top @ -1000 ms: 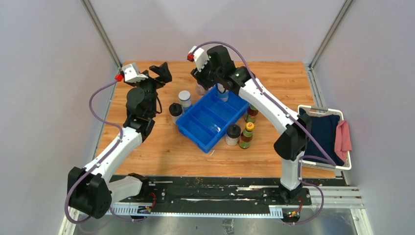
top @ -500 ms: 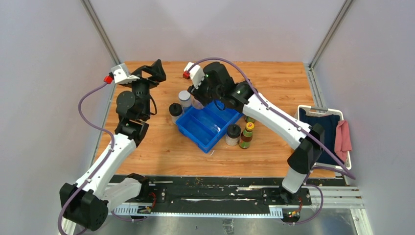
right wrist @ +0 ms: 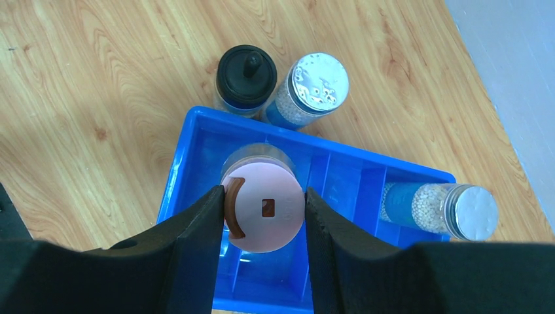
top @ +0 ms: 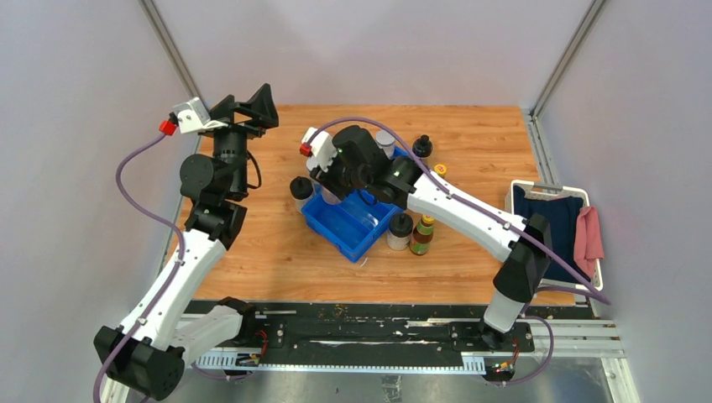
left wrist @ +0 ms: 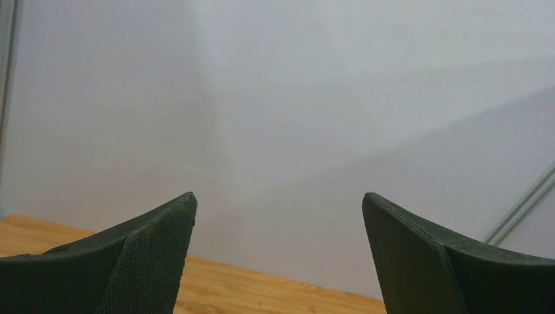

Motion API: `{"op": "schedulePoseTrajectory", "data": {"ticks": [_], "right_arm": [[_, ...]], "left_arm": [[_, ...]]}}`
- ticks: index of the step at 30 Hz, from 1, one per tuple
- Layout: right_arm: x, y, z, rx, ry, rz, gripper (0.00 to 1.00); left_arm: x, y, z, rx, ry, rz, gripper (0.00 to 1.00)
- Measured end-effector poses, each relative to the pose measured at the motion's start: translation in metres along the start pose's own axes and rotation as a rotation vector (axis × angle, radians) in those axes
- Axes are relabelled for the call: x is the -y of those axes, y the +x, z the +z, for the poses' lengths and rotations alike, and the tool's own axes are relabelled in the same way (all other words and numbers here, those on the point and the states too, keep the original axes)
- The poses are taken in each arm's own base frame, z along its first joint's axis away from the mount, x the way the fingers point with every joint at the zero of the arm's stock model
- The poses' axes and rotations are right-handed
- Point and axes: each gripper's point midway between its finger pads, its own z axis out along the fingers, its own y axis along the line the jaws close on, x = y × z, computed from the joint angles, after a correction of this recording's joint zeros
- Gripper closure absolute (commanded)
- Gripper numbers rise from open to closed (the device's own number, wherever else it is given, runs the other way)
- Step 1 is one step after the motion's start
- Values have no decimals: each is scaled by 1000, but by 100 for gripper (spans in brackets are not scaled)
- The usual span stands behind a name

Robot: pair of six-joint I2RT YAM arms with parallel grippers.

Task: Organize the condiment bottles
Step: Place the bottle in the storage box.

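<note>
My right gripper (right wrist: 264,196) is shut on a clear jar with a pink lid (right wrist: 264,212), held at the end compartment of the blue tray (right wrist: 177,190); I cannot tell if it rests on the floor. In the top view that gripper (top: 336,180) is over the tray's left end. A black-lidded jar (right wrist: 246,70) and a silver-lidded jar (right wrist: 313,84) stand just outside that end. Another silver-lidded jar (right wrist: 451,210) stands in the tray's other end. My left gripper (top: 252,105) is open, empty and raised at the far left, its fingers (left wrist: 157,255) facing the wall.
A black-lidded jar (top: 400,227) and a dark bottle with a yellow-red cap (top: 424,231) stand by the tray's near right side. A grey-lidded jar (top: 384,138), a black-lidded one (top: 422,145) and a yellow cap (top: 440,169) are behind. A white basket of cloths (top: 558,239) sits at the right.
My right gripper has moved left and nearer along the tray, from its far end to its left end. My left arm has lifted and drawn back to the left, still open.
</note>
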Motion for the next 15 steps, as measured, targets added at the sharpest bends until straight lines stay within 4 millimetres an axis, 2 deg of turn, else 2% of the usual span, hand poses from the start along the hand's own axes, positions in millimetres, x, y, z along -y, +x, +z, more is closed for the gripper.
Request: {"op": "schedulePoseTrajectory", "data": {"ticks": [6,15], "right_arm": [[-12,1,6,-6,-20,-2,100],[-27,6,20,-25,-46,1,100]], "left_arm": [[15,-19,-1,27,67,15,0],[31,-26,-1,29,144,31,0]]}}
